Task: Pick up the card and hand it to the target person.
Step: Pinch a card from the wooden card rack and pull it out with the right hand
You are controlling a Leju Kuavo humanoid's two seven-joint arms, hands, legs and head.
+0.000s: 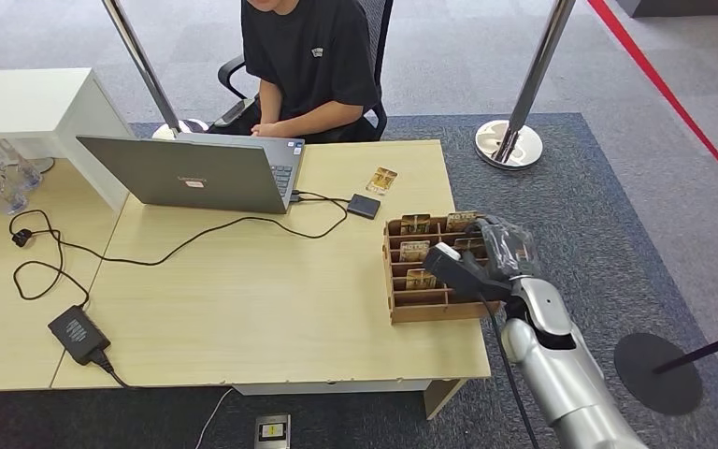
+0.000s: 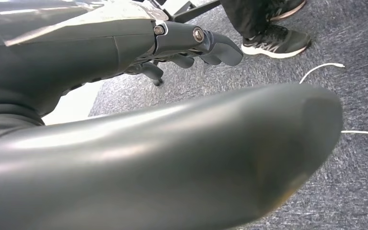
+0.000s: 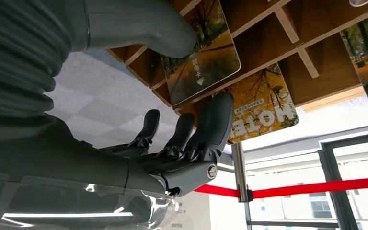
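Note:
A wooden card box (image 1: 411,309) with several slots stands at the table's right edge, holding several autumn-print cards (image 1: 415,224). My right hand (image 1: 495,248) is over the box's right side. In the right wrist view its thumb (image 3: 139,28) lies on one face of a card (image 3: 203,62) and a finger (image 3: 218,120) touches the card's other side, so the card is pinched while it sits in its slot in the box (image 3: 311,57). A person (image 1: 308,65) in a black shirt sits at the far side of the table. My left hand (image 2: 191,45) hangs near the floor, holding nothing.
An open laptop (image 1: 187,173) stands in front of the person, its cable running to a power brick (image 1: 79,334). A loose card (image 1: 381,180) and a small black box (image 1: 364,206) lie behind the card box. Stanchion bases (image 1: 509,145) (image 1: 657,372) stand on the carpet at the right.

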